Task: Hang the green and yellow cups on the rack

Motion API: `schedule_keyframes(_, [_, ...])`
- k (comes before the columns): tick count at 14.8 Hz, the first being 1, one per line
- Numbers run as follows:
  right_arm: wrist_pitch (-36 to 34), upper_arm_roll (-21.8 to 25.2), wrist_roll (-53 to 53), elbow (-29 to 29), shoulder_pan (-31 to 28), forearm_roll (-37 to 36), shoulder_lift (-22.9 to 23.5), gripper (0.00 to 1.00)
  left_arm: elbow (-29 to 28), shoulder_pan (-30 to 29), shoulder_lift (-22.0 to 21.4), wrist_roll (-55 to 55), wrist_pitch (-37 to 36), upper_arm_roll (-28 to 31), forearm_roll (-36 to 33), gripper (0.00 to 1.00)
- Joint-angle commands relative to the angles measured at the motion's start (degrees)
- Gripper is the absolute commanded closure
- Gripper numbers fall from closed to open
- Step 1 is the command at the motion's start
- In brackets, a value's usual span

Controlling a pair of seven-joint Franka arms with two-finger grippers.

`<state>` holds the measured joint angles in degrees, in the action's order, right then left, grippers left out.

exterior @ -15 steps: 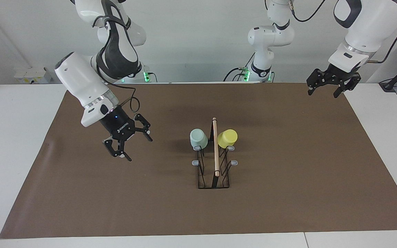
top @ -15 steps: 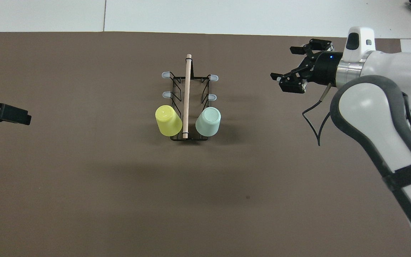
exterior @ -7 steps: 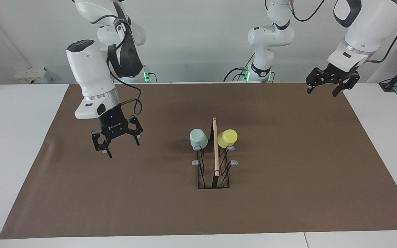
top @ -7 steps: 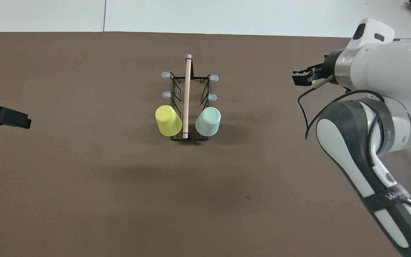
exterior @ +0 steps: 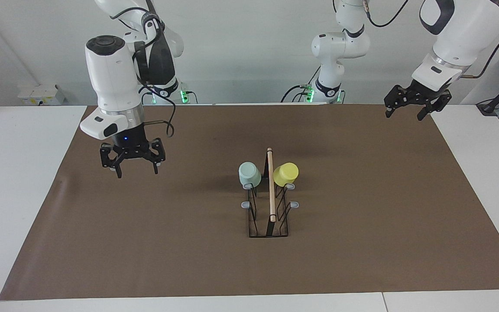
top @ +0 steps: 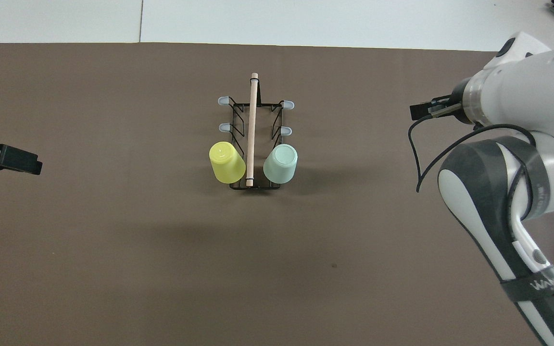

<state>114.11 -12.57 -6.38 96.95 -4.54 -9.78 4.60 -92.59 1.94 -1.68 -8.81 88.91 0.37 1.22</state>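
The black wire rack [exterior: 271,216] [top: 238,120] with its wooden rod stands at the middle of the brown mat. A mint green cup [exterior: 249,174] [top: 281,163] and a yellow cup [exterior: 286,174] [top: 227,162] hang upside down on the prongs nearest the robots. The green one is on the right arm's side of the rod, the yellow one on the left arm's side. My right gripper [exterior: 137,172] hangs open and empty over the mat, well apart from the rack, toward the right arm's end. My left gripper [exterior: 404,116] [top: 5,157] is open and empty over the mat's side edge at the left arm's end.
The brown mat [exterior: 362,242] covers most of the white table [exterior: 15,195]. Grey-tipped prongs [exterior: 294,204] [top: 223,127] farther from the robots carry nothing. In the overhead view the right arm's wrist [top: 512,96] covers most of its gripper.
My right gripper has swung away from the rack toward the right arm's end, risen and turned to point steeply down. The left arm and both cups have stayed put.
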Motion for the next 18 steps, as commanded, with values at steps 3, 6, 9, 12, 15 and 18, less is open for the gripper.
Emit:
schedule_keyframes(3, [-11.07,8.94,-1.71,0.26,2.95,4.31,-6.00,0.00,-0.31,0.61,-0.87,0.72,-0.93,0.60,0.63,0.00])
schedule_keyframes(6, [-19.77,11.50,-1.45,-1.40,2.17,7.67,-8.03,0.00,-0.31,0.61,-0.87,0.72,-0.93,0.60,0.63,0.00])
schedule_keyframes(9, [-27.43,13.71,-0.92,-5.09,1.81,9.24,-8.03,0.00,-0.31,0.61,-0.87,0.72,-0.93,0.60,0.63,0.00])
schedule_keyframes(12, [-28.77,13.89,-1.01,-5.54,1.28,9.69,-8.03,0.00,-0.31,0.61,-0.87,0.72,-0.93,0.60,0.63,0.00])
schedule_keyframes(15, [-29.03,13.54,-1.01,-5.37,1.72,9.34,-8.20,0.00,-0.31,0.61,-0.87,0.72,-0.93,0.60,0.63,0.00])
schedule_keyframes(18, [-29.12,13.36,-1.09,-5.37,1.99,9.16,-8.29,0.00,-0.31,0.61,-0.87,0.72,-0.93,0.60,0.63,0.00])
